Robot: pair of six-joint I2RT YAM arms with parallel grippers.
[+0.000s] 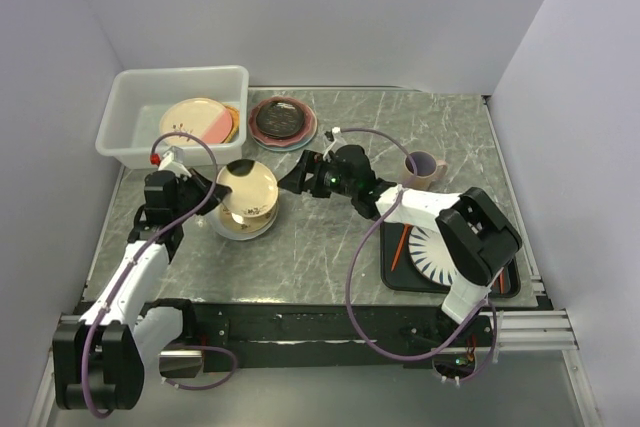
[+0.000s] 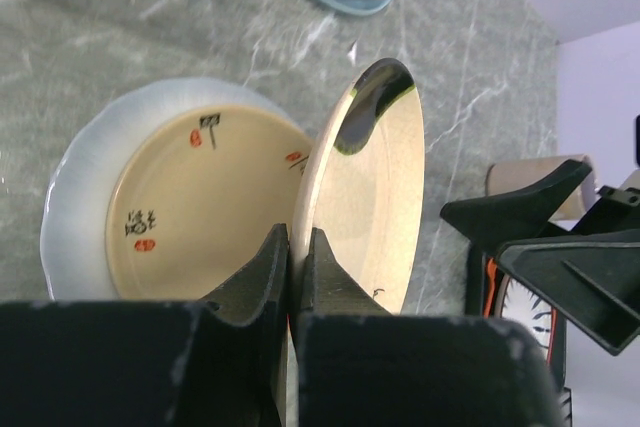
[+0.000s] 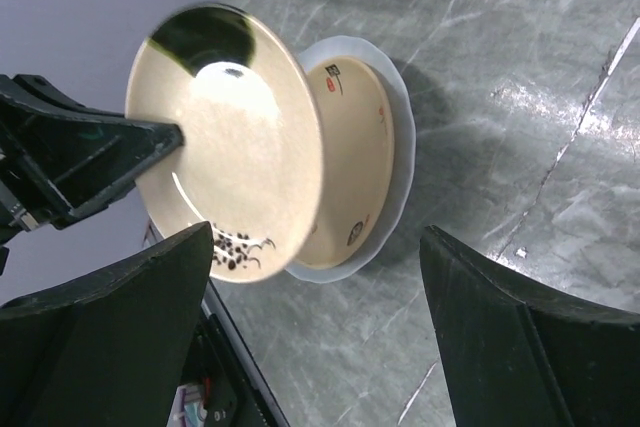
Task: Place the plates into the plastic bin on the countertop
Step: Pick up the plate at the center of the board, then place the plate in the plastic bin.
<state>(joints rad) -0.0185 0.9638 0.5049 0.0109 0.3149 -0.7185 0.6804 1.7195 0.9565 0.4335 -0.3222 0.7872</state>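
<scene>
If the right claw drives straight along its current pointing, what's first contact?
The right claw would likely meet the cream plate first, the one the left claw holds tilted over the plate pile. Depth is unclear.

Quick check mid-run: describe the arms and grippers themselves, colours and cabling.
The left arm and right arm have white shells with black joints. A purple cable loops along each. The left gripper and right gripper have black, wedge-shaped fingers. A green light glows at the right wrist.
</scene>
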